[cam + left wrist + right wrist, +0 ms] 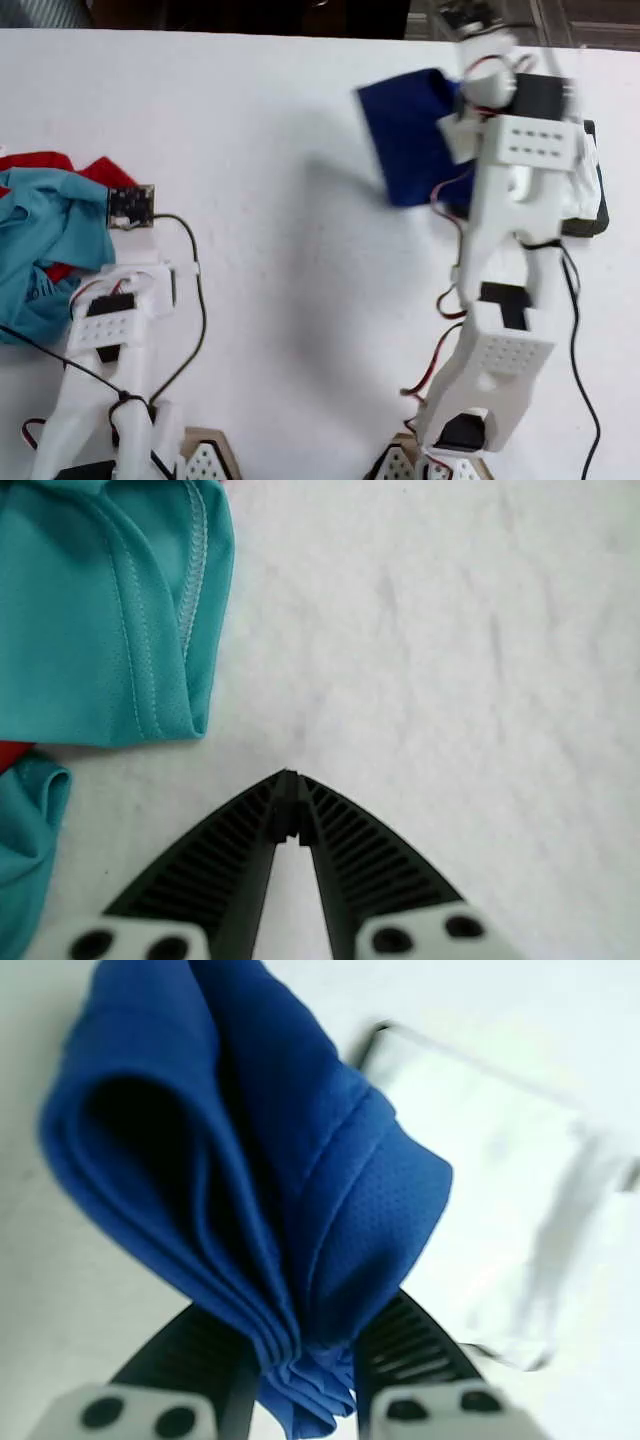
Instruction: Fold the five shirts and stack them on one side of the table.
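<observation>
As the right gripper [303, 1345] bites down on the gathered edge of the blue shirt [250, 1140], the cloth fans out ahead of its fingers in several folded layers, with the bunched hem squeezed between the two jaws. Beyond the shirt and off to one side of this gripper lies a folded white shirt [490, 1190], flat on a dark layer [375, 1032] whose edge peeks out beneath it. In the high view the blue shirt [405, 140] juts out sideways from the right arm's tip, on the side away from the white shirt [590, 165].

The left gripper [290, 830] has its jaws pressed together with nothing between them, tips over bare table [450, 660]. The teal shirt [100, 610] lies crumpled just ahead of those tips and to one side, near but not touching. A sliver of red shirt [8, 755] shows under the teal folds; from above, the red shirt [40, 162] pokes out past the teal one.
</observation>
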